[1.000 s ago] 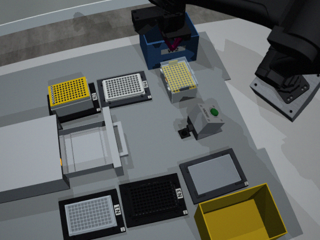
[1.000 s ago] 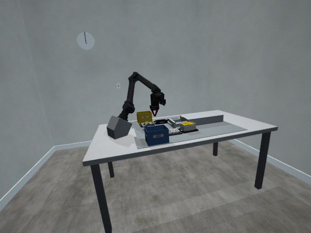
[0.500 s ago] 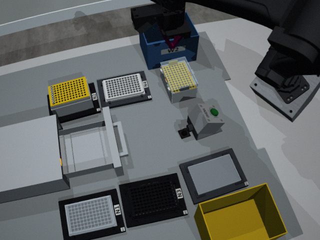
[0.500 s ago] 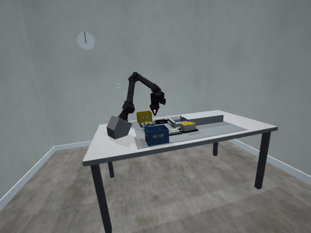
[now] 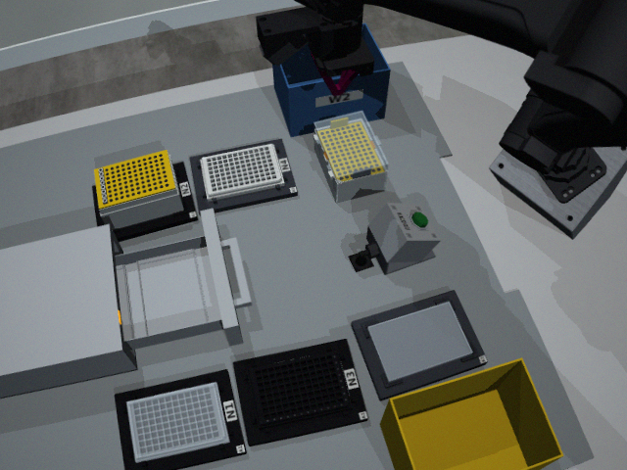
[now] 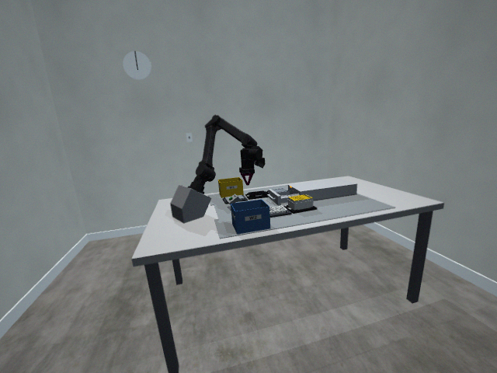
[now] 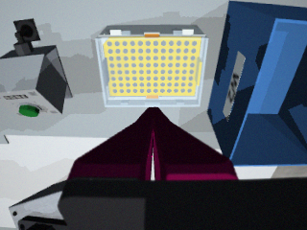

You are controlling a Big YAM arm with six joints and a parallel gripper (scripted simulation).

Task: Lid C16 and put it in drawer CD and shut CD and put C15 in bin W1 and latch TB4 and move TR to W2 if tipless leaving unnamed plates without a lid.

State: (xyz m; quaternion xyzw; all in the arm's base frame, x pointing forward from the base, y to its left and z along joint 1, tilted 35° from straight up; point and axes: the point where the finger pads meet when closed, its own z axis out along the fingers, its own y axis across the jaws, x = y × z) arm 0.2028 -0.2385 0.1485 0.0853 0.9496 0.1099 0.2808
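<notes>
My gripper (image 5: pixel 335 92) (image 6: pixel 246 181) (image 7: pixel 153 115) is shut and empty. It hangs above the tip box TB4 (image 5: pixel 349 152) (image 7: pixel 153 67), whose clear lid lies over yellow tips. The green key DONE (image 5: pixel 419 218) (image 7: pixel 29 110) is beside TB4. The black plate (image 5: pixel 299 387) sits on N3 and the clear plate (image 5: pixel 176 420) on N1. The grey lid (image 5: pixel 419 340) lies on the lid park. The cooler CD (image 5: pixel 50 304) has its drawer (image 5: pixel 167 293) pulled open. The yellow bin W1 (image 5: pixel 539 409) (image 6: pixel 230 186) stands at the front right.
The tip rack TR (image 5: pixel 133 177) stands on N2 with a row of pale tips along its left edge. A white plate (image 5: pixel 240 170) sits on N4. The arm's base plate (image 5: pixel 552 187) is at the right, off the mat.
</notes>
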